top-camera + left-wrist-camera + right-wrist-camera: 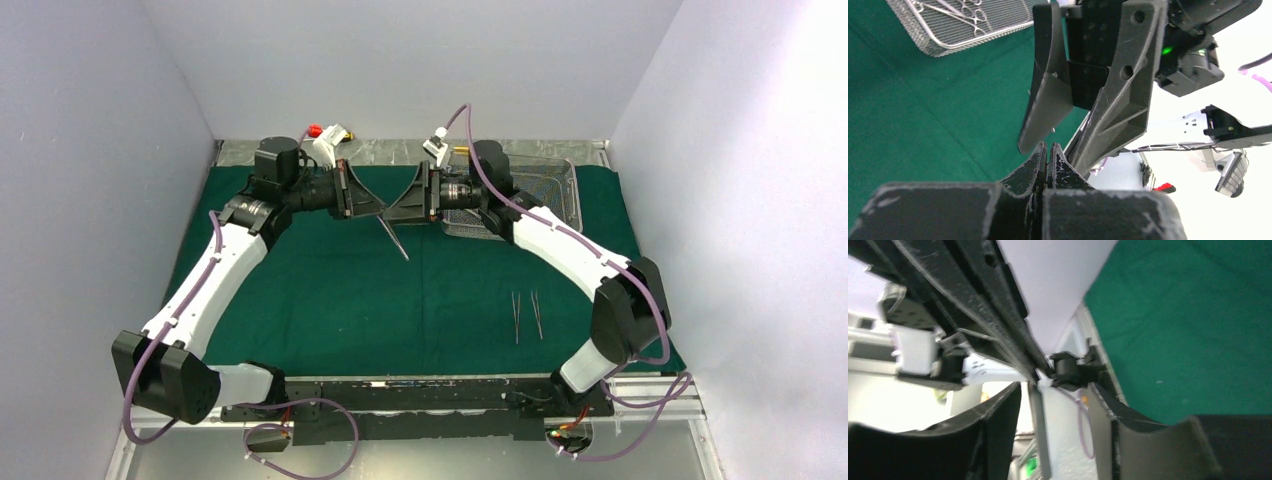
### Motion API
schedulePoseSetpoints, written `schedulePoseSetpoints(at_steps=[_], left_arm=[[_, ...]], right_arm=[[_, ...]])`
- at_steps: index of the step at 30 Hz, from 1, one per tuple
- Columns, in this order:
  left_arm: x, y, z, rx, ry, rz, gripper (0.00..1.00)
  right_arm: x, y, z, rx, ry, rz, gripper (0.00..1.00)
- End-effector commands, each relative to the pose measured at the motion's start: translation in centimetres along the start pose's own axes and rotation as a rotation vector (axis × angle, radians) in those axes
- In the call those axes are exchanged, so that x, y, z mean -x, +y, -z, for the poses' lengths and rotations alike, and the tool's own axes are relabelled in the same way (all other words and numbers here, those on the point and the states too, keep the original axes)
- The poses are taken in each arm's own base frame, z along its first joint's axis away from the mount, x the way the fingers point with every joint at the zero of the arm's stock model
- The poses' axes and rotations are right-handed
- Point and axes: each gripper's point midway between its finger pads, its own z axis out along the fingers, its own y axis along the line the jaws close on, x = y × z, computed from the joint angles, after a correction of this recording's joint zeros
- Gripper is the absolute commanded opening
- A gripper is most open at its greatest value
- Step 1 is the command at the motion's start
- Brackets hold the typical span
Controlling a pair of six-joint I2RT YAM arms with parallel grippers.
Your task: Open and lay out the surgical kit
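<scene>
Left jaws pinch a steel instrument (393, 238) between the spread right jaws, tray (557, 190) behind.

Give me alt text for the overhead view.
Two arms meet above a green cloth, the left end effector shut on a slim instrument, the right end effector open. A mesh tray sits behind; two steel tools lie nearby.

Bare metal counter (450, 455) shows at six o'clock, and a grey marbled strip at twelve. Plain white walls (400, 60) enclose three sides.
</scene>
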Motion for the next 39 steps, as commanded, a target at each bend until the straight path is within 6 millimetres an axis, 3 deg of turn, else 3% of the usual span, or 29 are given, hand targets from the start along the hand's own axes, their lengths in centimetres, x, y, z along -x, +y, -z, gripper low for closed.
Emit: schedulePoseSetpoints(at_steps=[1, 8, 12, 21, 31, 33, 38, 39], left_arm=[[1.0, 0.8, 0.6, 0.121, -0.009, -0.015, 0.0], [0.4, 4.7, 0.3, 0.308, 0.076, 0.086, 0.0], [0.1, 5.7, 0.3, 0.36, 0.097, 0.12, 0.0], [0.0, 5.7, 0.0, 0.345, 0.103, 0.129, 0.0], [0.0, 5.8, -0.2, 0.339, 0.105, 0.131, 0.0], [0.0, 5.7, -0.2, 0.335, 0.107, 0.131, 0.0], [0.1, 5.5, -0.4, 0.319, 0.109, 0.131, 0.0], [0.1, 5.4, -0.4, 0.32, 0.108, 0.134, 0.06]], right_arm=[[2.2, 0.1, 1.2, -0.2, -0.116, 0.198, 0.62], [2.9, -1.3, 0.9, -0.512, -0.156, 0.439, 0.66], [2.5, -0.8, 0.0, -0.554, -0.144, 0.524, 0.64], [0.9, -2.4, -1.8, -0.59, -0.045, 0.545, 0.48], [-0.5, -2.5, -3.5, -0.523, 0.017, 0.535, 0.48], [-0.5, -2.7, -3.6, -0.53, 0.02, 0.53, 0.39], [-0.5, -3.4, -3.5, -0.563, 0.029, 0.517, 0.04], [-0.4, -3.5, -3.5, -0.57, 0.028, 0.515, 0.0]])
